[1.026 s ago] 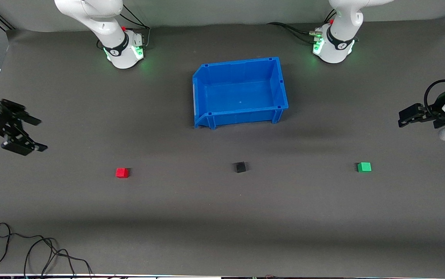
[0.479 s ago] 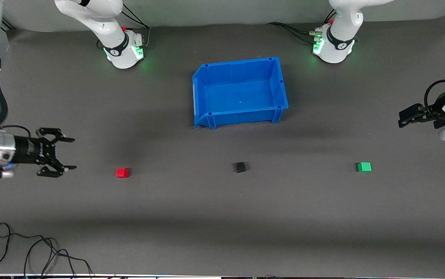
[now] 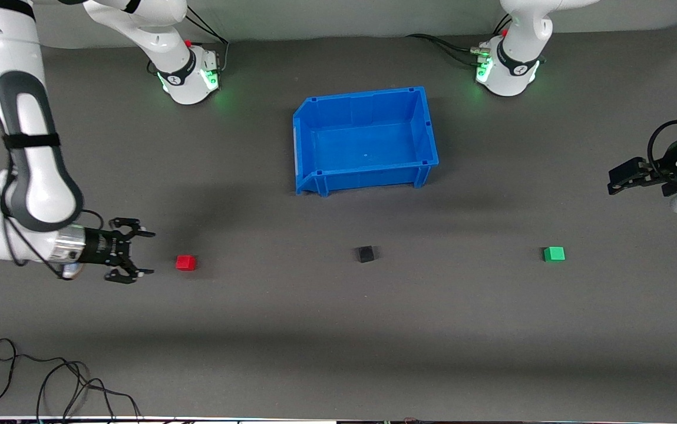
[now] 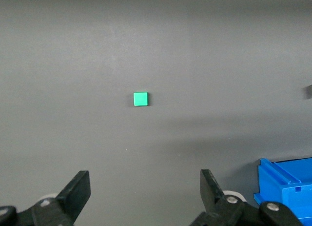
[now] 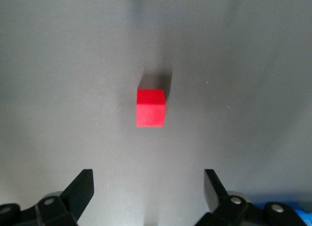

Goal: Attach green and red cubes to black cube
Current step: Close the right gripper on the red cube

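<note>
Fingers spread wide and gripping nothing, the right gripper point(image 3: 145, 253) is coming down toward the one red cube point(image 3: 185, 262), still well above the table, toward the right arm's end of the worktop point(image 3: 338, 341). Next along the same row comes one black cube point(image 3: 365, 254), with a single blue bin point(image 3: 365, 140) farther from the front camera than it. Then one green cube point(image 3: 554, 254), well apart from the black one. The left gripper point(image 3: 614, 179) waits near the left arm's end, its fingers point(image 4: 75, 192) parted too, empty.
</note>
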Available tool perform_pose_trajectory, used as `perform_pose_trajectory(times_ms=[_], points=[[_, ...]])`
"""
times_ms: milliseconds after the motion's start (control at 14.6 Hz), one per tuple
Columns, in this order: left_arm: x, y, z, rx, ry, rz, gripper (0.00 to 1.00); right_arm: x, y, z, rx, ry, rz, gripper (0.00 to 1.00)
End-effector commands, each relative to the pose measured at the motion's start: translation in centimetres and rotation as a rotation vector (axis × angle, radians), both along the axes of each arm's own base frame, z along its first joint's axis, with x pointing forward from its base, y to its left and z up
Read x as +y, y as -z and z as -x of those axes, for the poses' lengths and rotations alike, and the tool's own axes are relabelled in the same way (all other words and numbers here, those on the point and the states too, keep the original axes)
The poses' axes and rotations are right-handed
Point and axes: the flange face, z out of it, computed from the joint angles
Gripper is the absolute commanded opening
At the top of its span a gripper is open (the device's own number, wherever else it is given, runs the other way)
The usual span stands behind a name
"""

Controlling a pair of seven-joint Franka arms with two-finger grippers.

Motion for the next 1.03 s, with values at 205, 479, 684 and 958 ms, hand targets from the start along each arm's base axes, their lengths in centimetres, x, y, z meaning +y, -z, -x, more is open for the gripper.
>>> perform_pose_trajectory(times_ms=[205,479,684,958], points=[[-0.1,-0.5,-0.4,-0.006,-0.034,0.001,1.00,0.5,6.5,-0.1,-0.031,-0.003,-0.031,1.00],[0.1,0.0,-0.4,0.012,-0.037,0.010,1.00,0.3,8.7,0.0,-0.029,0.006,-0.017,1.00],[0.0,0.1,-0.4,0.020,-0.037,0.009,1.00,0.4,9.4,0.1,-0.034,0.005,-0.037,1.00],[0.9,1.5,-1.1,0.030,-0.051,-0.001,1.00,0.9,9.6,0.0,-0.033,-0.002,-0.038,1.00]])
